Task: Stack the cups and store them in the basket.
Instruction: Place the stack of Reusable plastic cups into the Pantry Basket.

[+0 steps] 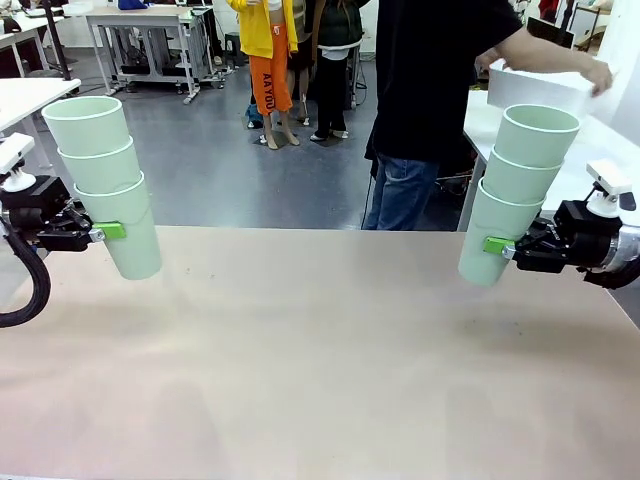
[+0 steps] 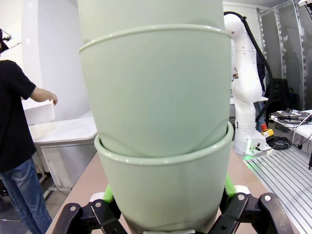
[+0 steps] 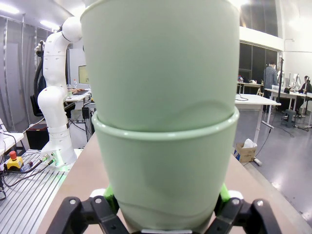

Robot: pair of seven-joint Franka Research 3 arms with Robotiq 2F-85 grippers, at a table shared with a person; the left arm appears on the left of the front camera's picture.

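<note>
Left gripper (image 1: 118, 233): black body, green pad (image 1: 110, 230), white camera block (image 1: 14, 163) on top, thick black cable (image 1: 32, 290) looped at left edge.
Right gripper (image 1: 490, 246): same black body and green pad, white right camera block (image 1: 608, 183), pale grey wrist ring (image 1: 628, 245) behind.
Wrist views: black linkage fingers (image 2: 103, 214), silver pivot screws (image 2: 73, 208).
Right arm (image 2: 246, 87), left arm (image 3: 54, 97): white rounded links, black hose (image 2: 262, 58) along the back.
Person (image 1: 430, 80): black short-sleeved T-shirt, blue jeans.
</note>
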